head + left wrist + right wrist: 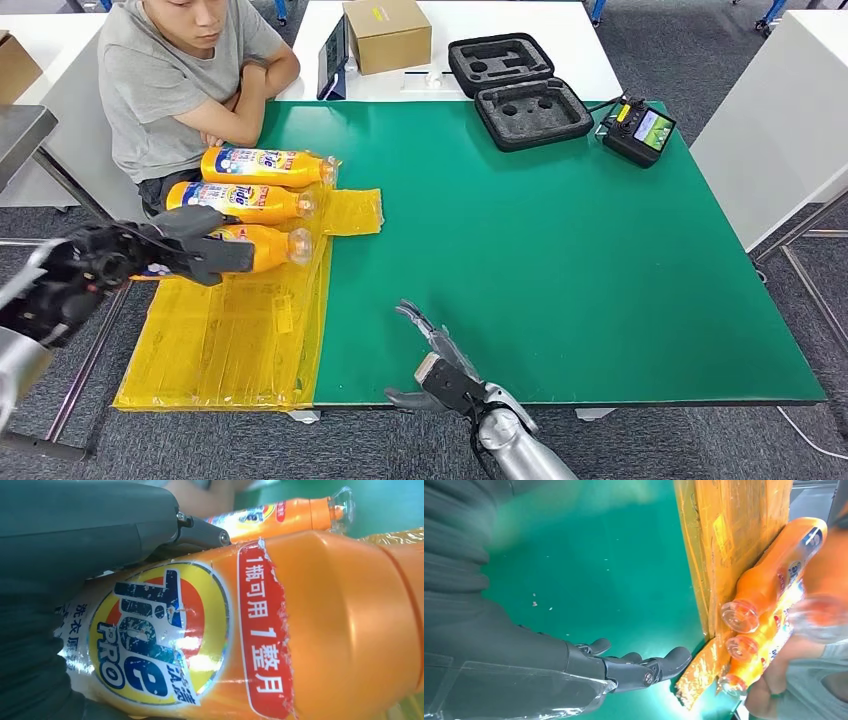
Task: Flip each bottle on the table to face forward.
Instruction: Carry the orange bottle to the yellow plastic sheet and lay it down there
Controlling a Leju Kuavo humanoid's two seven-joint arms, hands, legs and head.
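Note:
Three orange Tide bottles lie side by side on a yellow sheet [230, 340] at the table's left, caps pointing right. My left hand [185, 250] grips a fourth bottle [272, 247] around its lower body, in the air above them. Up close, this bottle [310, 630] shows its Tide PRO label beside my left hand [75, 535]. The other three bottles lie untouched beyond it. My right hand [435, 360] hovers open over the green mat [560, 250] near the front edge. Its fingers [644, 667] are spread, well apart from the bottle caps [740, 616].
A person [180, 80] sits at the far left corner with arms folded on the table, close to the far bottle. At the back stand a cardboard box [388, 35], a tablet [333, 60], an open black foam case [515, 88] and a controller [640, 130].

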